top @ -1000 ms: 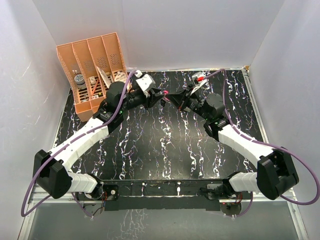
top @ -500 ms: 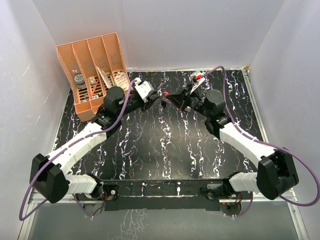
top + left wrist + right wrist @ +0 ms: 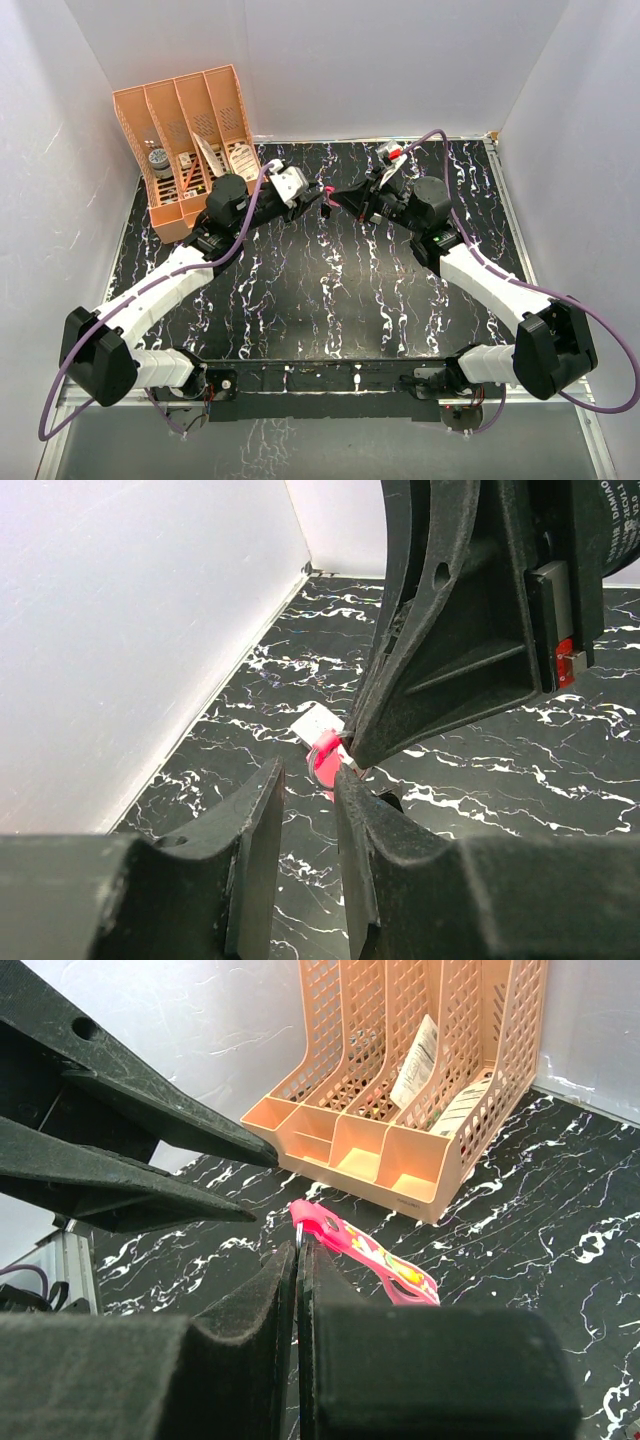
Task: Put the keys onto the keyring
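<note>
The keyring (image 3: 372, 1256) is a pink strap with a small metal ring at its near end. My right gripper (image 3: 297, 1250) is shut on that ring and holds the strap above the table. In the top view the keyring (image 3: 330, 194) hangs between the two gripper tips at the back middle. My left gripper (image 3: 308, 770) is open by a narrow gap with nothing between its fingers. Its tips sit just short of the keyring (image 3: 325, 760) and the right gripper's tip (image 3: 352, 755). No keys show clearly in any view.
A small white box (image 3: 318, 720) lies on the black marbled table below the right gripper. An orange mesh file organizer (image 3: 185, 130) with papers and small items stands at the back left. White walls enclose the table on three sides.
The left arm has shifted slightly left and its jaws have narrowed a little. The right gripper has stayed shut on the keyring's ring, nudged slightly.
</note>
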You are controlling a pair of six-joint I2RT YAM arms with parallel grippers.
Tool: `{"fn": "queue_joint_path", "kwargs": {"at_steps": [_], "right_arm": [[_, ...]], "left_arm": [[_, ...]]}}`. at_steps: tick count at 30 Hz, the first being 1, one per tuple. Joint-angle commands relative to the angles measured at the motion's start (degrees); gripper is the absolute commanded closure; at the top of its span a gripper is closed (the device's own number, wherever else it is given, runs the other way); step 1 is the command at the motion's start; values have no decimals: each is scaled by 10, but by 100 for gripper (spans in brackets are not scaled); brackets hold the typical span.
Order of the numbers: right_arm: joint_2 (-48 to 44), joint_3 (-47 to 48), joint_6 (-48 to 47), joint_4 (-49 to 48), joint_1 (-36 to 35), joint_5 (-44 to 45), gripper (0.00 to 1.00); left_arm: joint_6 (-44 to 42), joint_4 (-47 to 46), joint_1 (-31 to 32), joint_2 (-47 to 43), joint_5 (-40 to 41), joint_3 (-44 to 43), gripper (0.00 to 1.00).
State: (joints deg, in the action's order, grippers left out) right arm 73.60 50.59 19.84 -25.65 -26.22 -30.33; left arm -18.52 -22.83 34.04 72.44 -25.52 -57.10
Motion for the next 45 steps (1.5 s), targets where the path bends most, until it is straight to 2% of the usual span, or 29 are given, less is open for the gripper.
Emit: {"fn": "queue_joint_path", "kwargs": {"at_steps": [1,32,45], "right_arm": [[-9,32,-3,-26,2,-15,100],[-21,21,-1,-59,3,-50,100],[-18,21,-1,-65,3,-52,100]], "left_arm": [[-7,-18,4,-3,-19,-10,75],[10,-14,9,26,3,-31,76],[15,-14,11,26,3,-33,98]]}}
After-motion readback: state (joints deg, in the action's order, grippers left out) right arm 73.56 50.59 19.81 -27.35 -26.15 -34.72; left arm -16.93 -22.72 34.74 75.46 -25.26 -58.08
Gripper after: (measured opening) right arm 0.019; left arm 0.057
